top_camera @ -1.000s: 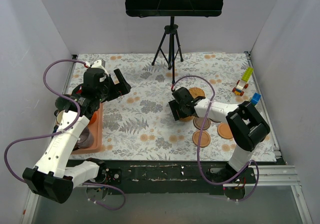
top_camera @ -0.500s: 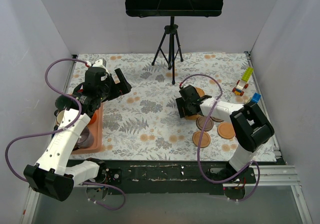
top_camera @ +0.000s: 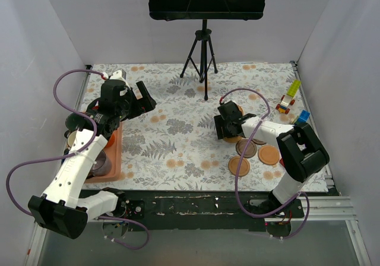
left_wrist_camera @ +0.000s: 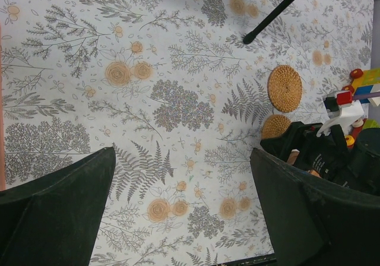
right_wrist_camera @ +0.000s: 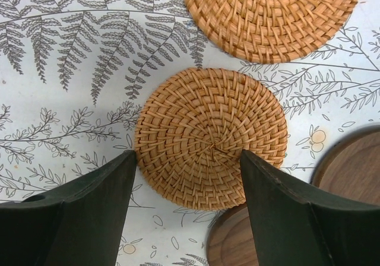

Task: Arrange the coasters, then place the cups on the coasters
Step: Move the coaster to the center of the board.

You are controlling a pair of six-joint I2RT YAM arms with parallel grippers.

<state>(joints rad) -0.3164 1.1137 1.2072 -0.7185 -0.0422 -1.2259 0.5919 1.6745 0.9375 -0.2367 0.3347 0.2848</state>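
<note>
My right gripper is part shut and holds a woven tan coaster that lies flat. Its left finger stands at the disc's left rim and its right finger over the disc's right part. A second woven coaster lies just beyond, and dark brown coasters lie beside it. From above, the right gripper is at the coaster cluster, with dark brown and orange-brown coasters nearer me. The cups stand on the pink tray at far left. My left gripper is open and empty above the cloth.
A black music stand's tripod stands at the back centre. Colourful toy blocks and a blue block lie at the right edge. White walls close in the left, right and back sides.
My right gripper has slid to the right, toward the coaster cluster, with a woven coaster still held in it. The left arm has barely moved.
</note>
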